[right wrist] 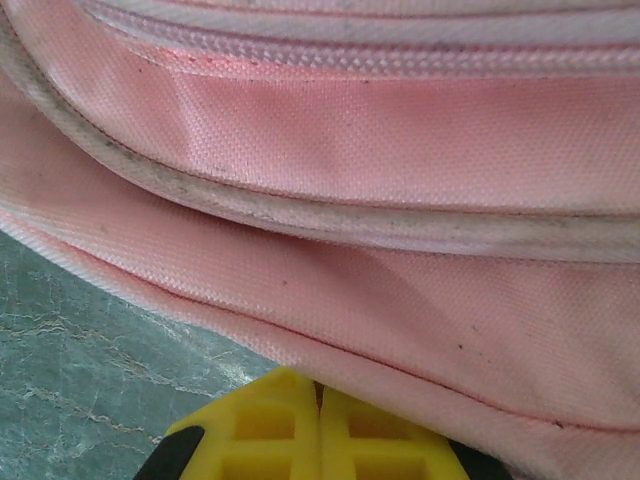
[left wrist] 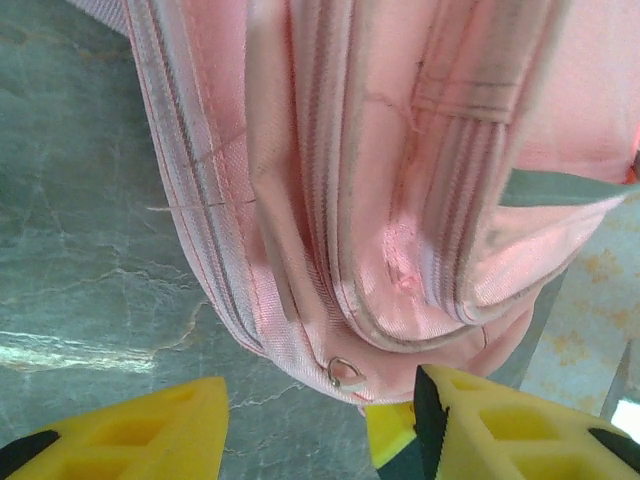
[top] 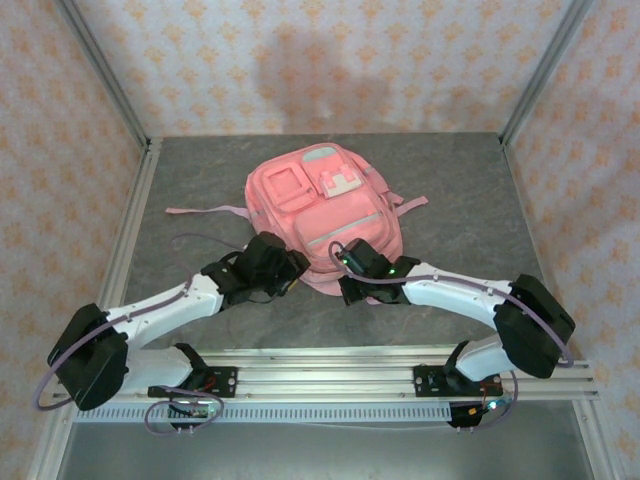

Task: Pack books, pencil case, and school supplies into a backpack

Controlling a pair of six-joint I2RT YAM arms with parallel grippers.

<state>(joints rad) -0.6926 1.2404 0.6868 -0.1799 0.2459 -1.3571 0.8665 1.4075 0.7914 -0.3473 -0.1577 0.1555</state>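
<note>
Closest to me, both arms are bolted to the metal rail at the front edge of the table and angle inward toward the middle. The left claw sits at the near left corner of the pink backpack. In its wrist view the left claw has its yellow fingers spread a fair way apart, not pinching anything, and a small metal zip ring on the bag's seam hangs right above the gap. The right claw is at the bag's near edge, a bit right of centre. Up close the right claw is closed tight, the two yellow fingers pressed flat together with no fabric visible between them, tips right up against the bag's piped hem. The backpack lies flat in the middle of the grey table, front pockets facing up, and a pink strap trails off to the left. Behind it is the patterned wall.
</note>
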